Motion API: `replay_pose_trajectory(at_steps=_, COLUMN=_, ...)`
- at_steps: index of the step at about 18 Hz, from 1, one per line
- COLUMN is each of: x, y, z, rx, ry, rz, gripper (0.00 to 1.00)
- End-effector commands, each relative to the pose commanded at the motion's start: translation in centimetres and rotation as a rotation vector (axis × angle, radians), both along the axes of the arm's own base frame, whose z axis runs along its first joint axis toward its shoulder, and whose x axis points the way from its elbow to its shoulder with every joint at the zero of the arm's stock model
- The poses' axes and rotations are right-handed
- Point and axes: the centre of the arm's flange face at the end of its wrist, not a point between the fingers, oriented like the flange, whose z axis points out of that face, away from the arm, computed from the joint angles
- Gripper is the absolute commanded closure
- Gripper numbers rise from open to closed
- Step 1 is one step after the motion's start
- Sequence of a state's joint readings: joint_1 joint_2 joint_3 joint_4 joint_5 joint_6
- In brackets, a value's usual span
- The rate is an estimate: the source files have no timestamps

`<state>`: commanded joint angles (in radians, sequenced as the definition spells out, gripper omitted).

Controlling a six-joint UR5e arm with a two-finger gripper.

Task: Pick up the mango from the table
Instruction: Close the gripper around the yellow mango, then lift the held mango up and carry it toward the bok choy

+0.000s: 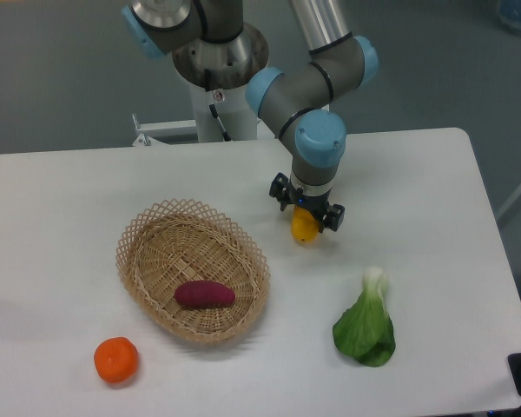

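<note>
The yellow-orange mango (305,228) lies lengthwise under my gripper (306,208), which is open around its upper end; only the lower half shows below the black fingers. It is on the white table (417,191), right of the basket. A faint shadow lies under the fruit.
A wicker basket (192,269) left of the gripper holds a dark purple-red sweet potato (204,294). A round orange (116,360) lies near the front left. A green bok choy (366,322) lies at the front right. The arm's base (217,61) stands behind the table.
</note>
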<state>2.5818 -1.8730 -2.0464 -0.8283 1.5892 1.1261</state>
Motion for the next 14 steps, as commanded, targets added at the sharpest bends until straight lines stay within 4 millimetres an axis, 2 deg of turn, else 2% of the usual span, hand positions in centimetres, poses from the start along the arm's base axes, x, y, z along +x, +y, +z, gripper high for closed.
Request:
replay_pose_trajectory(at_steps=4, x=0.1, y=0.3, z=-0.1, rx=0.0, ry=0.0, rz=0.0, gripper=0.36)
replay_pose_trajectory(at_steps=8, x=-0.2, y=0.5, z=0.5, rx=0.008, ry=0.01, rz=0.003, gripper=0.45)
replay_pose_trajectory(at_steps=14, x=-1.9, y=1.6, z=3.1, rx=0.041, ry=0.045, rz=-0.006, gripper=0.45)
